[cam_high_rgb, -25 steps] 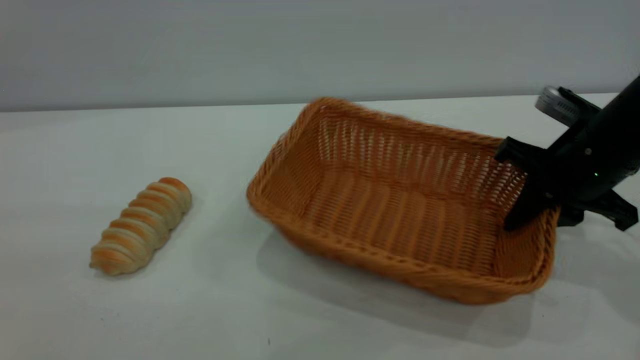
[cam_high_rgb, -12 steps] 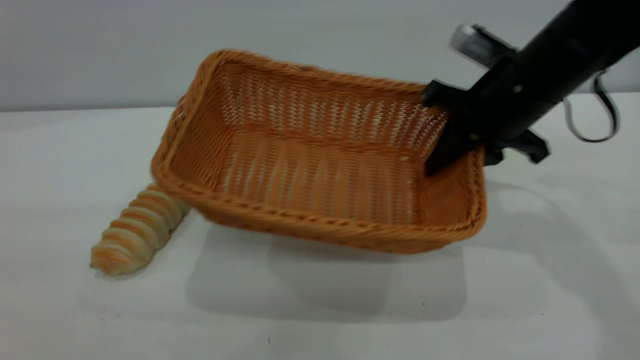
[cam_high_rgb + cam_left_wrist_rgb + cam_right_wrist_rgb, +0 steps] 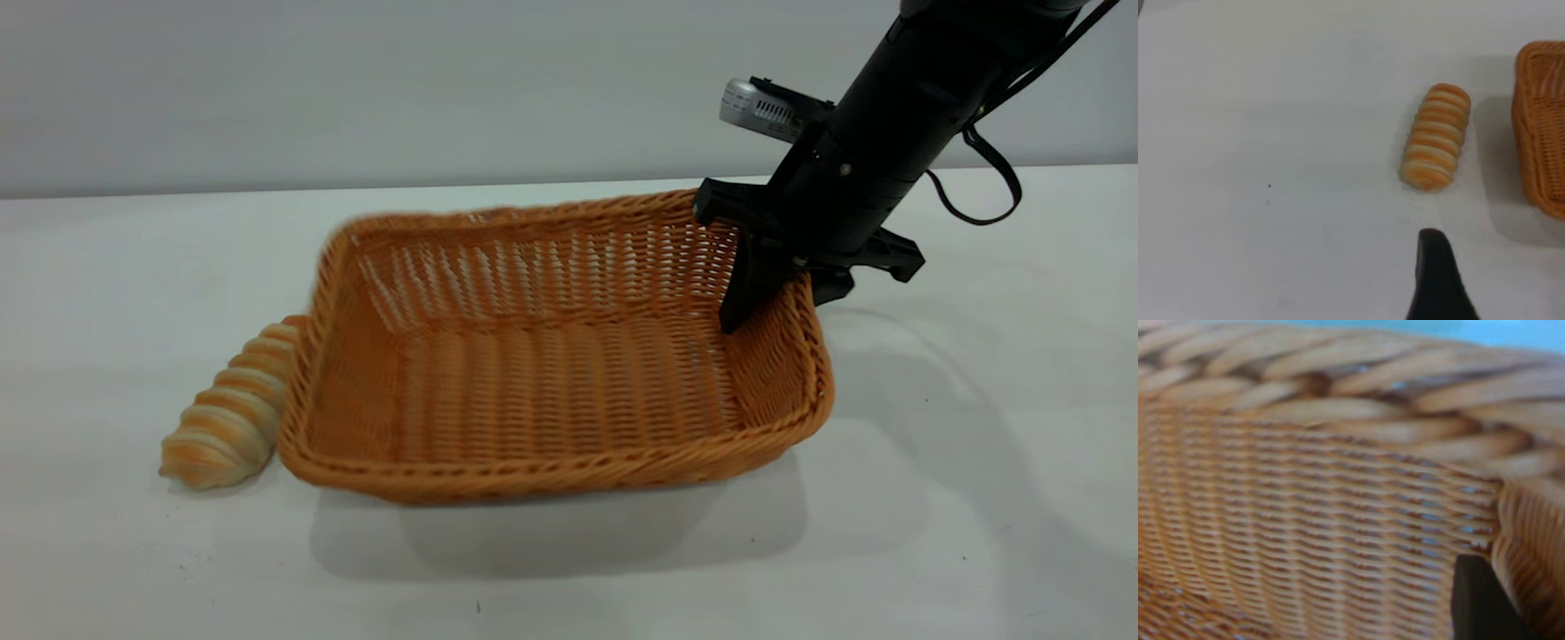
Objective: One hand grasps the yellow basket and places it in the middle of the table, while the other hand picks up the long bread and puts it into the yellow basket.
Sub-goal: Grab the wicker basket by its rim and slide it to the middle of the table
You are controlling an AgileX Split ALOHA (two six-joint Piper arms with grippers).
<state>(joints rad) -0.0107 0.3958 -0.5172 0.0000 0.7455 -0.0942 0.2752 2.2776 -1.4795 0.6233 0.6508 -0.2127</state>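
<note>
Far left on the white table [image 3: 569, 578]: long bread [image 3: 227, 418], small elongated roll, spiral ridges, cream with orange-brown bands, lying flat, far end hidden behind the basket's left rim in the exterior view. In the left wrist view, same roll [image 3: 1435, 136] seen lying apart from the basket's edge [image 3: 1540, 127], a strip of shadowed table between. Left tool [image 3: 1439, 280] only as one dark finger tip above the table near the roll, touching nothing; spread or closed, cannot tell.

Centre: yellow basket [image 3: 551, 356], large rectangular orange-tan wicker, sloped sides, braided rim, empty, right end seemingly raised with shadow beneath.

Right: right tool [image 3: 778, 284] pinched on the basket's right rim, one finger inside the wall, the other outside. Right wrist view filled by close weave [image 3: 1325, 520], one dark finger [image 3: 1478, 600] against it.
</note>
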